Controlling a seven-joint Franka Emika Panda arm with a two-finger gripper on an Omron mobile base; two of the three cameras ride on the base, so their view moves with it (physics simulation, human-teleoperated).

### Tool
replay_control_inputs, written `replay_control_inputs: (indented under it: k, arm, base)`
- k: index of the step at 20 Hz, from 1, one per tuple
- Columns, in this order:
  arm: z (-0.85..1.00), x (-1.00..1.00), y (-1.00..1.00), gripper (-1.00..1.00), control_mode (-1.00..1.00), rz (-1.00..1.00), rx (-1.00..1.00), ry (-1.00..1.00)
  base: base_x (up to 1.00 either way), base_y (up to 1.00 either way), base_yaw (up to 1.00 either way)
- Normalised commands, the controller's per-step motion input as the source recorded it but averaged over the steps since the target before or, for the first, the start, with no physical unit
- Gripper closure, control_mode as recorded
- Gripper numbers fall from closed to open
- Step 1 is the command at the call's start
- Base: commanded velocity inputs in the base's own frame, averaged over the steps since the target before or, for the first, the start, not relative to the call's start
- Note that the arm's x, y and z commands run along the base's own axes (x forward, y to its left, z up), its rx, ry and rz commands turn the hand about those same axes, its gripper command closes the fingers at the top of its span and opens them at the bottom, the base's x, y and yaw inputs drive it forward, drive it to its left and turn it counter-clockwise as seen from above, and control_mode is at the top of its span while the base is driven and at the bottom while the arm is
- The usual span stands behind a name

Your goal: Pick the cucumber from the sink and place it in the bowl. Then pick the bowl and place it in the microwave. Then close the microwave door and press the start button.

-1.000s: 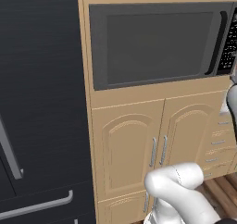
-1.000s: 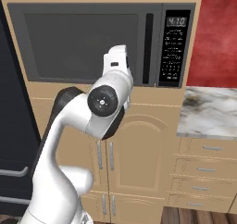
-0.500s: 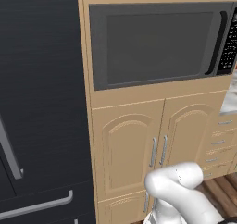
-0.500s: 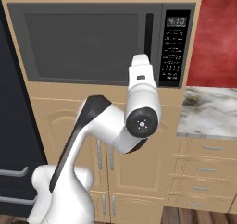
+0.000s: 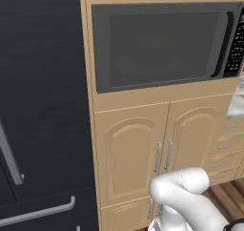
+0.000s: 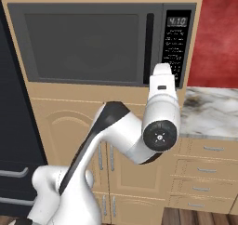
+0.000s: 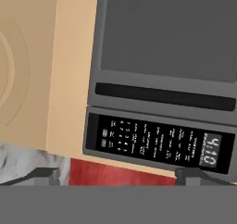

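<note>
The microwave (image 5: 157, 48) sits built into the tan cabinet wall with the microwave door (image 6: 88, 43) shut, its black handle (image 6: 149, 47) upright beside the button panel (image 6: 176, 47). My arm's last link (image 6: 161, 108) stands right in front of that panel's lower part. In the rolled hand view the panel (image 7: 157, 142) with its lit display lies close ahead, the handle (image 7: 164, 96) and door (image 7: 166, 33) beyond it. My gripper (image 7: 119, 177) is open with nothing between its fingertips (image 7: 44, 174). The cucumber, the bowl and the sink are out of view.
A tall black fridge (image 5: 43, 106) stands left of the microwave. Tan cabinet doors (image 5: 157, 149) run below it. A marble counter (image 6: 209, 112) over drawers lies to the right, against a red wall (image 6: 218, 33).
The arm has swung to the right, from in front of the door's middle to in front of the button panel. The door stays shut and the gripper stays open.
</note>
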Motion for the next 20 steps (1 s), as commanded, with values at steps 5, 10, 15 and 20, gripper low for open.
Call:
replay_control_inputs:
  k: [5,10,15,20]
  arm:
    - [-0.20,0.00,0.08,1.00,-1.00,-0.08,0.00,-0.03]
    - [-0.15,0.15,0.03,1.00,-1.00,-0.04,0.00,-0.02]
    - [-0.11,0.23,-0.16,1.00,-1.00,0.02,0.00,-0.02]
    - [-0.15,0.31,-0.09,1.00,-1.00,0.07,0.00,-0.03]
  base:
    - [0.00,0.00,0.00]
    - [0.00,0.00,0.00]
    - [0.00,0.00,0.00]
    - [0.00,0.00,0.00]
